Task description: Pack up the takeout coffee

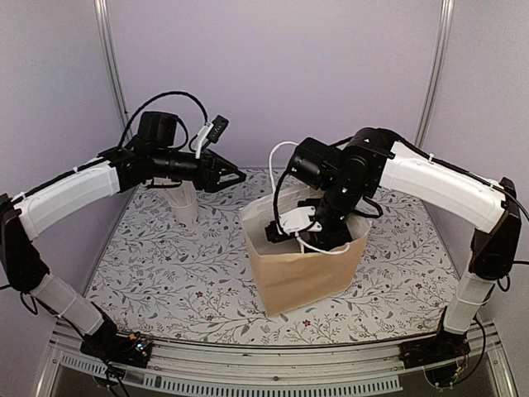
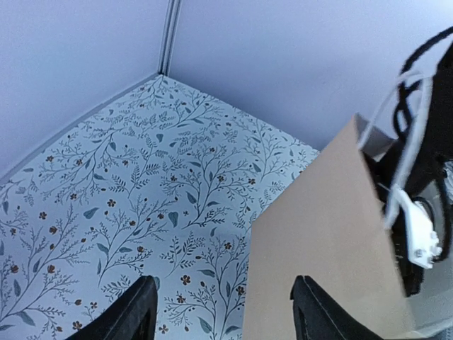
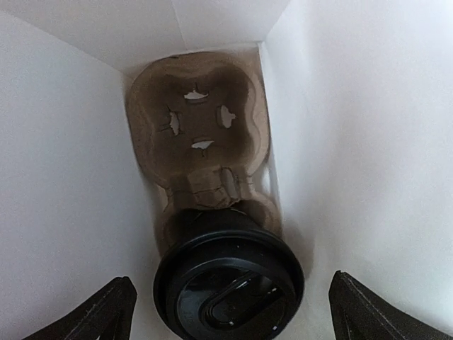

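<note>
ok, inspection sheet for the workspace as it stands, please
Surface: table with floral cover, no spills seen.
Job's things: coffee cup, black lid on, stands in the near pocket of the pulp carrier at the bottom of the paper bag; far pocket empty.
Clutter: white cup of sticks at rear left.
Grippers: left gripper open, holding nothing, above the table beside the bag; right gripper open inside the bag, fingers either side of the lid, not touching.
Cables: white loops by the bag mouth are the bag's handles; black cable arcs above the left wrist.
Surroundings: plain walls, metal posts.
</note>
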{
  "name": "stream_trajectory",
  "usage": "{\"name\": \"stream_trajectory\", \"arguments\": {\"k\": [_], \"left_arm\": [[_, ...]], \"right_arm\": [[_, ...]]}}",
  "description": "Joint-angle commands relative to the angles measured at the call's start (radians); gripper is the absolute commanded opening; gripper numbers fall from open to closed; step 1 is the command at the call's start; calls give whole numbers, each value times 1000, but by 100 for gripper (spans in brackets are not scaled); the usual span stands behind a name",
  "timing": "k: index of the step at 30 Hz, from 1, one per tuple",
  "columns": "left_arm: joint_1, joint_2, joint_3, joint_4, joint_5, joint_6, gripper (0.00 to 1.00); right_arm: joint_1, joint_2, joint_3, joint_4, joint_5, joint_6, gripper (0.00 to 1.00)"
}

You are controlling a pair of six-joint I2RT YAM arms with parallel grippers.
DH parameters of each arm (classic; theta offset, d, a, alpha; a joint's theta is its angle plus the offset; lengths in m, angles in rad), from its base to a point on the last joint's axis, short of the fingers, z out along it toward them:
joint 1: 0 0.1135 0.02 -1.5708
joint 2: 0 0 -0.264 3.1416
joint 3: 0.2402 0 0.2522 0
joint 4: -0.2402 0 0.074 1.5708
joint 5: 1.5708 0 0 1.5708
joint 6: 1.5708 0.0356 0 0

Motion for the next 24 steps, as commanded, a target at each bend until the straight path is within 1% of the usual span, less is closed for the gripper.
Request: {"name": "stream_trajectory", "arguments": {"k": [1,4,6,9,13,24], "left_arm": [[-52,-128,23,-142,17,34,69],[-95,-156,30,-144,78,-3,70],[-146,-151,50,-161,55,-7,70],[-207,-109,100,-245,-26,20,70],[-247,-59,141,-315,-118,50,68],[-288,61,227,-377,-128,53,61]], "right_arm": [[7,-29,21,-3,-20,9,98],[7,-16,30,-3,-23,6,95],[7,-6,39,-3,-25,2,90],[7,5,51,-3,-26,1,89],[8,0,62,-3,-17,3,89],[20,-89,97,-3,2,-15,94]]}}
